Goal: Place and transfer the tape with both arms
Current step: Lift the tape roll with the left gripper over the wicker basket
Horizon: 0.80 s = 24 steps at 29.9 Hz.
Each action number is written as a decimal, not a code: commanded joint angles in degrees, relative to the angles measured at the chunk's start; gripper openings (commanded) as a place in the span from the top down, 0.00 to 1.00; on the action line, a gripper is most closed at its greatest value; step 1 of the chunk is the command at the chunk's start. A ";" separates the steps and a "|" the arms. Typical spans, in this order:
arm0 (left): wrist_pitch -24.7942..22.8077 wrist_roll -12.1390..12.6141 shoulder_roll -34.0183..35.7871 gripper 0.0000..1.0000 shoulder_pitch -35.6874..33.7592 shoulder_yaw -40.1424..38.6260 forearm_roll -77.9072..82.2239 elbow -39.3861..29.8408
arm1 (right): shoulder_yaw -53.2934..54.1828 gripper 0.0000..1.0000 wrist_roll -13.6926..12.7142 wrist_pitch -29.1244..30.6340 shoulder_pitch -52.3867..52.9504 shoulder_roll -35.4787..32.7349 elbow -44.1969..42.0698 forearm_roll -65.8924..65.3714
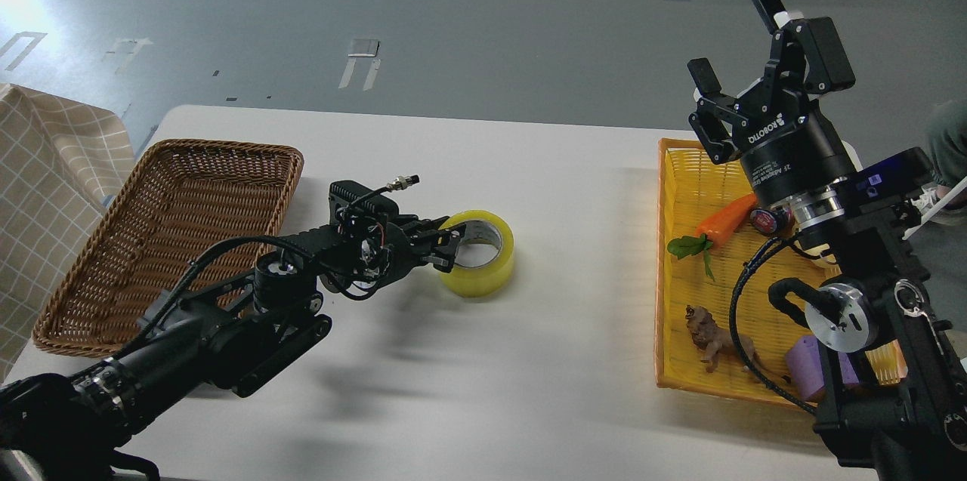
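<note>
The white table (483, 186) fills most of the head view, its far edge running across at twelve o'clock against grey floor.

At nine o'clock on the table lies a brown wicker basket (162, 239), shallow and rectangular, with a checked cloth beside it at the picture's left edge.

At three o'clock sits a yellow tray (684, 254) with a woven wall. In it lie a toy carrot (725, 223) with green leaves, a small brown animal figure (714, 341) nearer the viewer, and a purple block (807, 368) at about four o'clock, partly hidden behind the right arm.

The left arm comes in from seven o'clock and reaches toward the centre. The left gripper (447, 239) lies low over the table with its fingers at the near-left rim of the tape, one finger appearing to reach into the core opening and the other outside the wall; whether they press on the roll I cannot tell.

The right arm rises from five o'clock. The right gripper (744, 43) is lifted high at two o'clock, above the far end of the tray, its two fingers spread wide apart and holding nothing.

The tape (483, 258), a yellow roll with a pale core, lies flat on the table just left of centre, between basket and tray.
</note>
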 commanded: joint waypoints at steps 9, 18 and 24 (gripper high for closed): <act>-0.07 -0.15 0.39 1.00 -0.96 -0.08 -1.35 -0.67 | -0.07 0.00 0.00 -0.17 -0.44 0.00 -0.22 -0.08; -4.99 -0.14 11.54 1.00 -7.81 -0.26 -8.55 -8.76 | 0.02 0.00 0.00 -0.17 -0.35 0.00 -1.18 -0.08; -5.08 -4.09 19.71 1.00 -10.27 -0.26 -9.62 -9.90 | -0.07 0.00 0.00 -0.17 -0.35 0.00 -1.19 -0.08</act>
